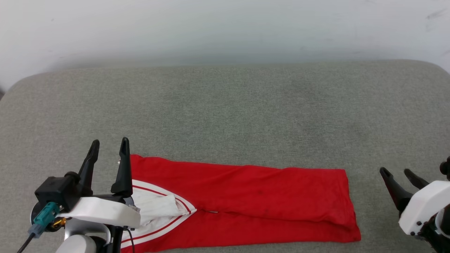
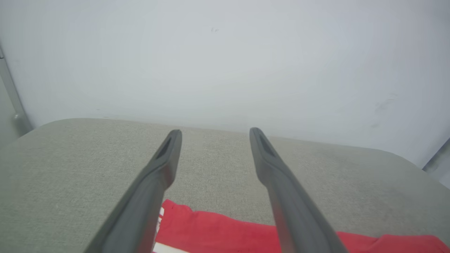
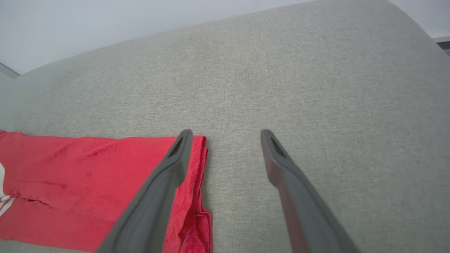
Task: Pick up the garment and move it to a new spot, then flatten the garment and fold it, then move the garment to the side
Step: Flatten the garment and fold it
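red garment (image 1: pixel 246 196) folded lengthwise, white-trimmed

The table (image 1: pixel 225 112) is covered in grey-green fabric and rounded at its far corners. The garment (image 1: pixel 246 186) is laid flat near the front edge, folded into a long red band, white trim exposed at its left end.

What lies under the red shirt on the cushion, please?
The grey cushion lies under the shirt. A white sleeve peeks out on top; anything between its folded layers is covered.
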